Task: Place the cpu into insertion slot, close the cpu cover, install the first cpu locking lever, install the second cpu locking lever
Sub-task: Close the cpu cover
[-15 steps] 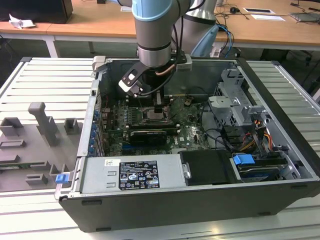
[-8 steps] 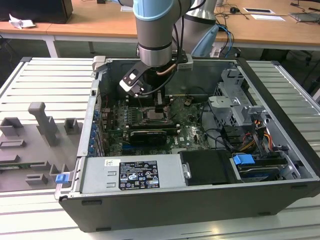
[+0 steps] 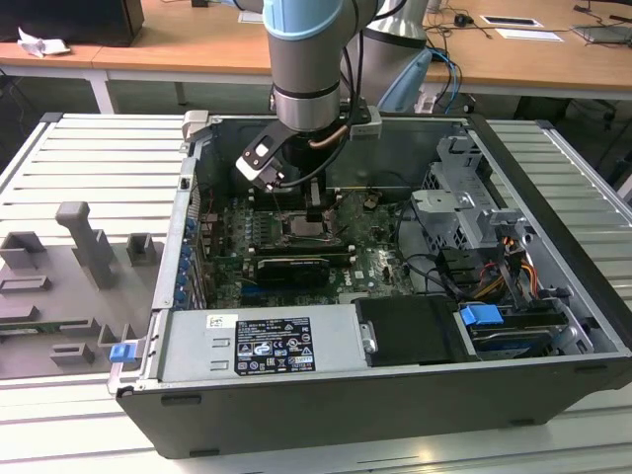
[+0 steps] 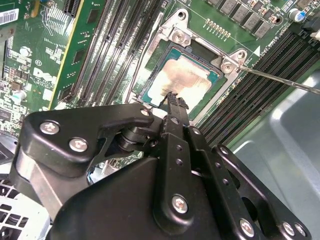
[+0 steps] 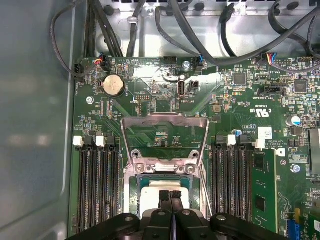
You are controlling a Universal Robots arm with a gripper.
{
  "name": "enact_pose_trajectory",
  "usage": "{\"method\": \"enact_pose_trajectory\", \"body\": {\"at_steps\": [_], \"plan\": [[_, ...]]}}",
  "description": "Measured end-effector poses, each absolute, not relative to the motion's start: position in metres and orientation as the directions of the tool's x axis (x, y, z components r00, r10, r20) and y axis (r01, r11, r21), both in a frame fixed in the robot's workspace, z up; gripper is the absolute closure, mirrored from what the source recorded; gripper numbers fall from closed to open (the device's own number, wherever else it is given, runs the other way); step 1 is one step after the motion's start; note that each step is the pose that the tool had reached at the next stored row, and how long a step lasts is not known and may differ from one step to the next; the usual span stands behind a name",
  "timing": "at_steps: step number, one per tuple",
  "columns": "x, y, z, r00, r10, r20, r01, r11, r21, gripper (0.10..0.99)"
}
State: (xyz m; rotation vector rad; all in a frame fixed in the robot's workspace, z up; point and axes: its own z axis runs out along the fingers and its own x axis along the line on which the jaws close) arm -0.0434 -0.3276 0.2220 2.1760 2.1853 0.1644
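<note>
The cpu (image 4: 189, 75), a silvery square with a green edge, lies flat in the insertion slot (image 4: 199, 49) on the motherboard; it also shows as the cpu (image 5: 148, 190). The cpu cover (image 5: 165, 120) is swung open, its metal frame tilted up from the hinge edge of the slot. A thin locking lever (image 4: 280, 80) sticks out free from a corner of the slot. My gripper (image 4: 172, 96) hangs just above the cpu's near edge with its fingers pressed together and nothing between them. In the exterior view the gripper (image 3: 313, 215) reaches down into the case over the slot.
Long memory slots (image 5: 95, 190) flank the socket on both sides. A black graphics card (image 3: 291, 269), the power supply (image 3: 262, 341), a drive cage (image 3: 464, 197) and loose cables (image 5: 200, 30) crowd the open case. A grey fixture tray (image 3: 69, 267) sits at the exterior view's left.
</note>
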Motion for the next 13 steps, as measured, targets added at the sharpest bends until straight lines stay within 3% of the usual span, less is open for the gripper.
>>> {"method": "enact_pose_trajectory", "body": {"at_steps": [13], "plan": [[-0.0434,-0.3276,0.2256,-0.006,0.999,0.037,0.994,0.002,0.113,0.980]]}}
